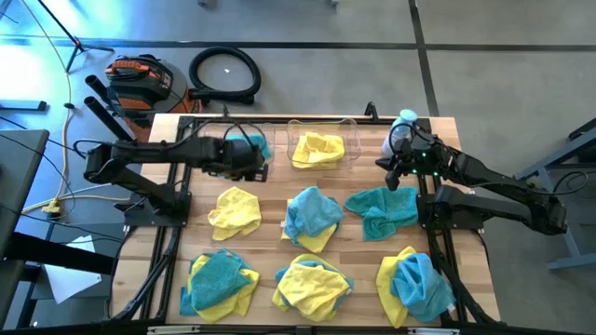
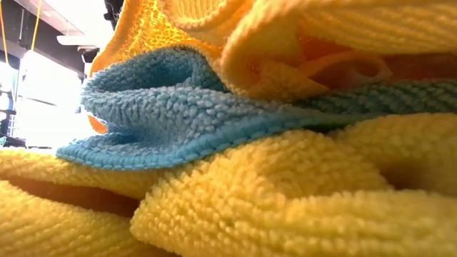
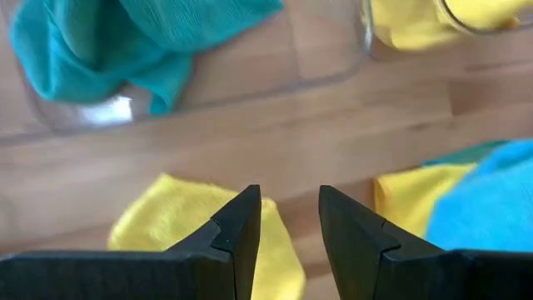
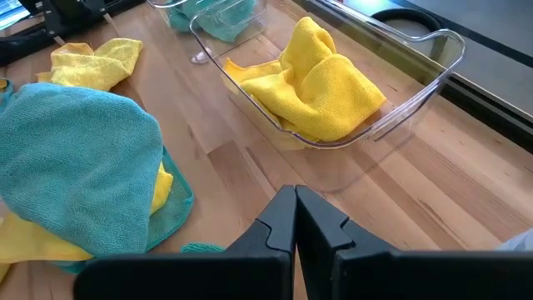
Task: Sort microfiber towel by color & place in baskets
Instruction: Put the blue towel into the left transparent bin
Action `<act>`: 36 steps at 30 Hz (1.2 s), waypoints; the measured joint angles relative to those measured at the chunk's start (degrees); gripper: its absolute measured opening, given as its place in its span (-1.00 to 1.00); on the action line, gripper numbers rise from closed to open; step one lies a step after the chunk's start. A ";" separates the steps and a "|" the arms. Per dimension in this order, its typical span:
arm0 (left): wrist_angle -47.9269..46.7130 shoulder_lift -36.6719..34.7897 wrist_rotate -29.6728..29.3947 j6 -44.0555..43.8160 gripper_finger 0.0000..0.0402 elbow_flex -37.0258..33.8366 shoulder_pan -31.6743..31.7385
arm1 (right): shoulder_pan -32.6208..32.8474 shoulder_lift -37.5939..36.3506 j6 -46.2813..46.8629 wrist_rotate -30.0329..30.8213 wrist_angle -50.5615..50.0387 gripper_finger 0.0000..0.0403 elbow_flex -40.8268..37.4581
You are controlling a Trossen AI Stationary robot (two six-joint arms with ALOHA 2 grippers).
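Observation:
Two clear baskets stand side by side at the table's far edge. The left basket [image 1: 244, 140] [image 3: 208, 83] holds a teal towel [image 3: 100, 42]. The right basket [image 1: 354, 140] [image 4: 400, 92] holds a yellow towel [image 1: 318, 149] [image 4: 321, 87]. My left gripper [image 1: 258, 167] [image 3: 289, 225] is open and hovers just near of the left basket, above a loose yellow towel [image 1: 235, 209] [image 3: 166, 229]. My right gripper [image 1: 389, 172] [image 4: 296, 218] is shut and hangs in the air right of the right basket, pointing toward it.
Loose towels lie over the table's middle and near part: blue on yellow [image 1: 312, 216] [image 4: 79, 167], teal [image 1: 384, 209], and three mixed heaps along the near edge [image 1: 222, 279] [image 1: 312, 281] [image 1: 414, 284]. A spray bottle [image 1: 402, 130] stands at the far right. Towels [image 2: 235, 143] fill the low view.

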 joint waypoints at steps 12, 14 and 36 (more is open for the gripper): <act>-0.09 0.00 -2.30 -6.68 -0.44 0.00 -14.55 | 0.35 0.00 0.26 0.00 0.42 -1.00 0.00; -0.11 0.02 -3.89 -3.27 -0.44 0.00 -16.25 | 1.41 0.00 1.66 0.30 0.42 -1.00 0.00; 10.85 -17.52 -6.73 22.60 -0.44 -18.58 -16.58 | 34.61 26.65 25.25 30.25 -12.54 -1.00 28.82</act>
